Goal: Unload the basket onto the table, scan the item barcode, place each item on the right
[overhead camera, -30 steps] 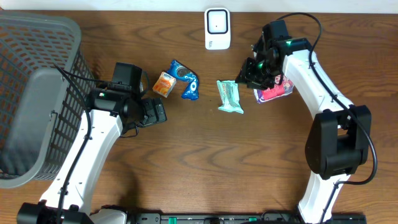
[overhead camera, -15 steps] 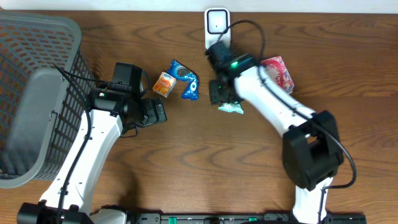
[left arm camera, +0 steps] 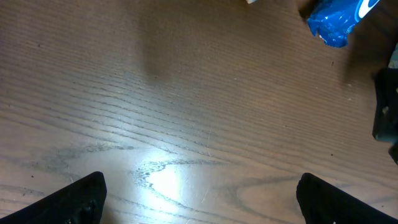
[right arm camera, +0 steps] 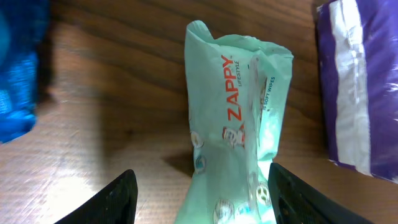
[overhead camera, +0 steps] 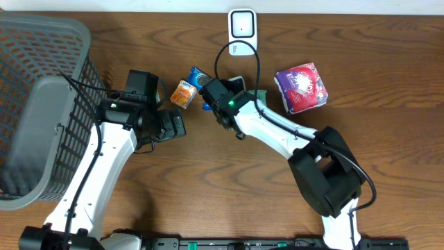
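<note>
**Soft wipes pack under the right hand, not yet gripped**

The mint-green wipes packet [right arm camera: 239, 130] lies flat on the tabletop [overhead camera: 388, 173] near the middle, with a blue wrapper [right arm camera: 18, 74] to its left and a purple pack [right arm camera: 360, 81] to its right. The white scanner [overhead camera: 242, 31] stands at the far edge, well apart from it.

The right hand [right arm camera: 200, 177] hangs over the packet's near end, released, its 2 fingers [right arm camera: 121, 199] spread to either side of the film and holding nothing. The left hand [left arm camera: 202, 186] is also released, with only bare wood between its fingers.

Judging by the crinkled film and pinched far seal, the packet is light, soft and somewhat slick; it will likely sag and fold if lifted by 1 end. The better hold looks to be across the width at mid-body, where the contents give some bulk, squeezing enough that the film does not slip. The printed face is up; whether the barcode is on this side is too small to tell, so the packet may need turning toward the scanner.
</note>
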